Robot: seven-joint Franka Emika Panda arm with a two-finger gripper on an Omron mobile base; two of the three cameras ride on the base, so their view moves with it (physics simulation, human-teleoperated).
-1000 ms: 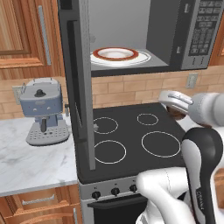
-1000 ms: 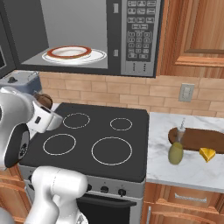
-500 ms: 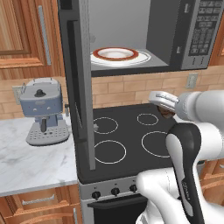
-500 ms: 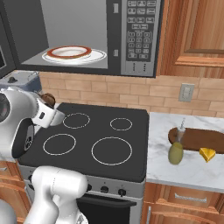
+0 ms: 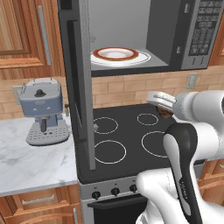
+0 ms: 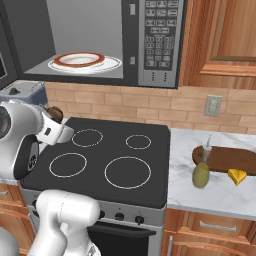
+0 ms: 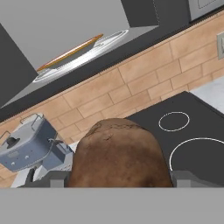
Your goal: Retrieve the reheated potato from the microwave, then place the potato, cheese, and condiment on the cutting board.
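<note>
Tool [image 7: 118, 186] clamped on potato [image 7: 119, 154], seemingly held between fingers, above stovetop [image 6: 115, 160].

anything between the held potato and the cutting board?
Mostly clear. The gripper holds the potato over the stove's left side; the cutting board lies right, on the counter. The condiment at the board's near-left end is the only thing near that path.

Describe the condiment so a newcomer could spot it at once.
Right of the stove, on the marble counter, lies a dark cutting board. The condiment stands at the board's left end: an olive-green, narrow-necked bottle, taller than the yellow cheese wedge nearby.
</note>
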